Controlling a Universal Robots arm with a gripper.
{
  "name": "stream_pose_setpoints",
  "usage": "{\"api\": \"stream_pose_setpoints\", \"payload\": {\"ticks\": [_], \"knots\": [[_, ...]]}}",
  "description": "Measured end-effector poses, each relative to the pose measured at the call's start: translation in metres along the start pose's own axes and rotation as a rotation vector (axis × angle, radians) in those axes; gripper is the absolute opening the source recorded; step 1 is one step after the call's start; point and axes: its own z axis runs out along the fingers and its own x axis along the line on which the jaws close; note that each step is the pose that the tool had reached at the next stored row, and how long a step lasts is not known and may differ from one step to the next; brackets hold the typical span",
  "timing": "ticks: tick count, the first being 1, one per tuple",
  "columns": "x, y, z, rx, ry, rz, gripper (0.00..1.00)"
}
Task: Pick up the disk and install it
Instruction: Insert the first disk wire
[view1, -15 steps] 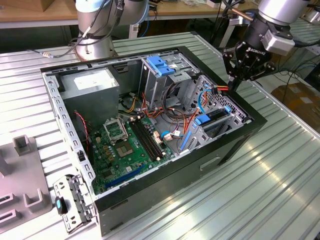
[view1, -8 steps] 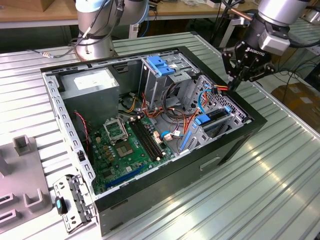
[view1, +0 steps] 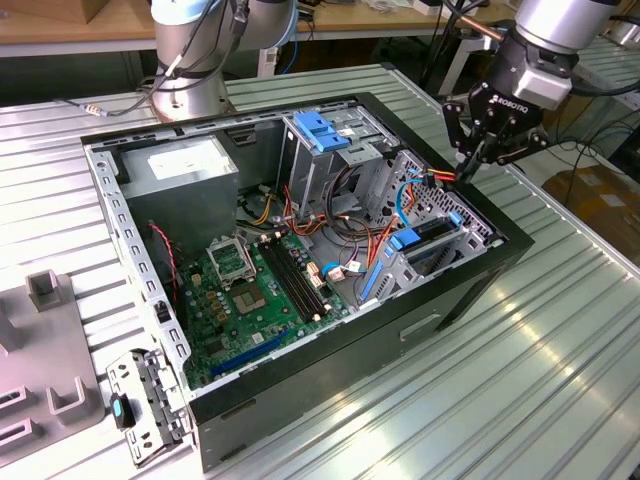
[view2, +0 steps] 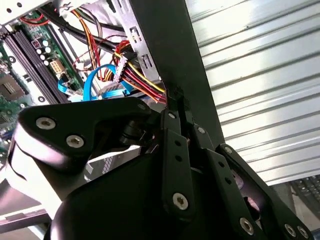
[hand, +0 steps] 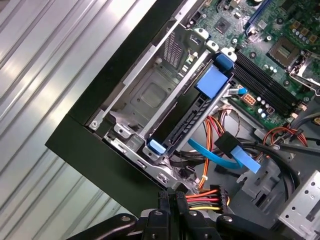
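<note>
The disk (hand: 192, 117) sits on edge in the drive bay at the corner of the open computer case (view1: 300, 250). It shows as a dark slab with blue plastic carrier tabs at both ends. In the exterior view the disk (view1: 432, 233) is in the bay on that view's right. My gripper (view1: 469, 168) hangs over the case's black rim just behind that bay, its fingers closed on a power-cable connector. In both wrist views the fingertips (hand: 170, 196) (view2: 176, 102) hold the end of a bundle of red, yellow and black power wires (hand: 202, 199).
A grey drive cage with a blue handle (view1: 323, 132) stands mid-case, and the power supply box (view1: 185, 168) sits at the back. The green motherboard (view1: 250, 290) fills the case floor. Blue and orange cables (hand: 225, 155) run near the bay. A grey fixture (view1: 45, 290) and a bracket (view1: 145, 400) lie on the ribbed table (view1: 540, 370).
</note>
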Motion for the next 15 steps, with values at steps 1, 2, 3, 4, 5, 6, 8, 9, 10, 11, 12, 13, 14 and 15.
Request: {"api": "stream_pose_setpoints", "payload": {"ticks": [1,2,3,4,5,6,8,9,10,11,12,13,14,15], "knots": [[0.0,0.0,0.0002,0.0,-0.0003,0.013,0.17],[0.0,0.0,0.0004,0.0,-0.0006,0.03,0.17],[0.0,0.0,0.0005,0.0001,-0.0008,0.042,0.17],[0.0,0.0001,0.0006,0.0,-0.0009,0.055,0.17],[-0.0006,0.0007,0.0009,0.0002,-0.0014,0.058,0.17],[-0.0011,0.0015,0.0008,0.0002,-0.0013,0.06,0.17],[-0.0031,0.0046,0.0008,0.0001,-0.0012,0.061,0.17],[-0.004,0.0059,0.0008,0.0001,-0.0012,0.062,0.17],[-0.0052,0.0078,0.0009,0.0001,-0.0012,0.063,0.17],[-0.0088,0.0134,0.001,0.0001,-0.0013,0.066,0.17],[-0.0093,0.0139,0.0012,0.0,-0.0021,0.128,0.17],[-0.0095,0.0142,0.0016,0.0001,-0.0029,0.16,0.17],[-0.0098,0.0147,0.0018,0.0003,-0.0033,0.164,0.17],[-0.0105,0.0155,0.0018,0.0003,-0.0033,0.165,0.17]]}}
